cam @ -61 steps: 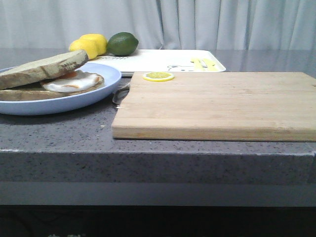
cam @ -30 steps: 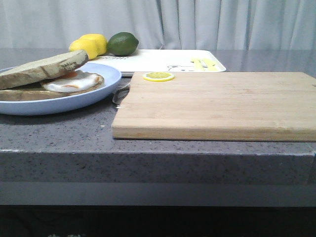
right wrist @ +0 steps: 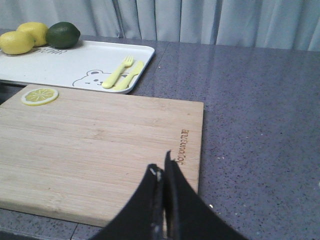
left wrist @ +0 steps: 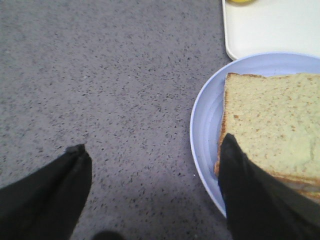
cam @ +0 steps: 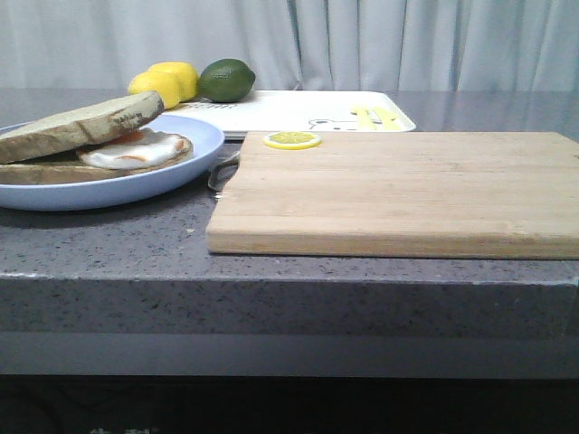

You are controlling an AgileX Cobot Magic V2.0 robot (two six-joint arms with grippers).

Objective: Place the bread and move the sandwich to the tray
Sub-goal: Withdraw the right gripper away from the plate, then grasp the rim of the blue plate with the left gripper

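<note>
The sandwich sits on a round pale-blue plate at the front left. The bread lies tilted as its top slice, over the fried egg and a bottom slice. In the left wrist view my left gripper is open and empty, low over the counter. One finger is over the plate's rim at the bread's corner. The white tray lies at the back. My right gripper is shut and empty above the cutting board's corner. No gripper shows in the front view.
A light wooden cutting board fills the front right, with a lemon slice on its far left corner. Two lemons and a lime rest on the tray's far left end. A small metal item lies between plate and board.
</note>
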